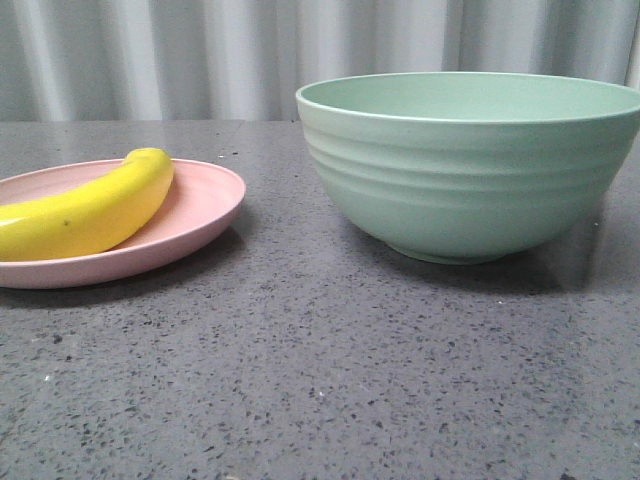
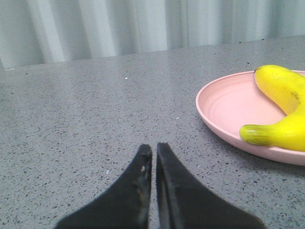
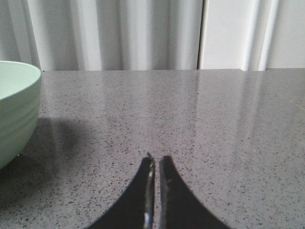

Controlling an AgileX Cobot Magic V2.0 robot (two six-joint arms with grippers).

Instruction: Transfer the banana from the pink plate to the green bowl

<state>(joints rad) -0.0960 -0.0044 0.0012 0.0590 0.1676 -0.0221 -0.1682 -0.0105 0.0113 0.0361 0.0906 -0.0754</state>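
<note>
While I watched the front view, the glossy bright yellow curved banana point(image 1: 88, 211) lay on the shallow round pale pink plate point(image 1: 205, 215), its body running across the plate and its far end reaching the rim farthest from the camera. A small dark speck showed on its skin. The plate sat on the speckled grey stone-look tabletop point(image 1: 300, 380), and the large deep pale mint-green bowl with horizontal ridges point(image 1: 470, 175) stood upright to the right of the plate, well apart from it, with bare tabletop between them. I could not see into the bowl from that angle. Behind the bowl hung a pleated pale curtain point(image 1: 200, 55).

From the left wrist view, I saw the left gripper point(image 2: 154, 149) low over the tabletop, short of the plate, its black fingers pressed nearly together with only a thin slit between them, holding nothing. The banana's greenish tip pointed toward that gripper's side.

From the right wrist view, the right gripper point(image 3: 156, 159) was likewise pinched nearly closed on nothing, over bare tabletop beside the bowl.
</note>
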